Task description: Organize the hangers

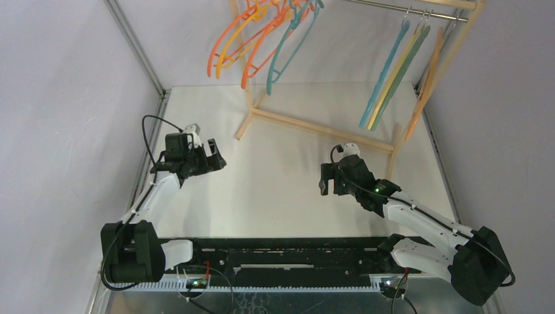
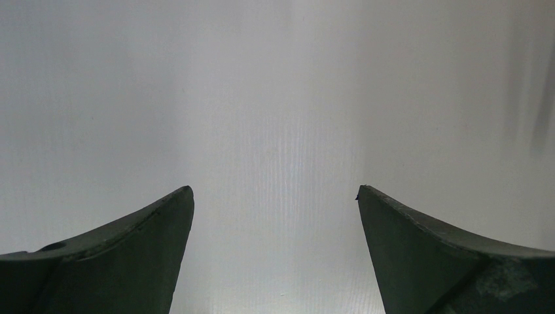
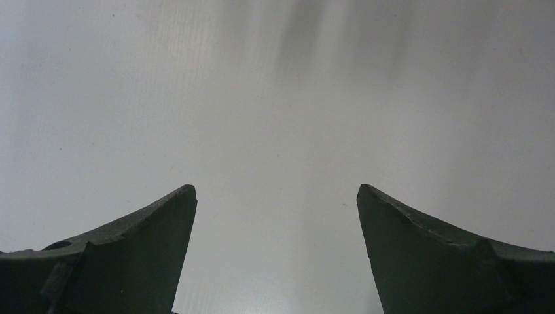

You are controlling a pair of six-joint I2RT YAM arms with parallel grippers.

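Overhead, the hangers (image 1: 385, 72) all hang from the metal rod (image 1: 393, 7) of a pale wooden rack (image 1: 321, 129) at the far side of the white table (image 1: 281, 196). One splayed, tilted bunch of orange, yellow and teal is at the far centre. A straighter bunch in the same colours hangs near the right post. The left gripper (image 1: 214, 156) is over the table's left side, well apart from the rack, and the right gripper (image 1: 325, 180) right of centre, close by the rack's lower bar.

In the left wrist view, the left gripper (image 2: 275, 193) has its jaws spread wide, with only white table between them.

In the right wrist view, the right gripper (image 3: 276, 190) is likewise spread wide over bare white table.
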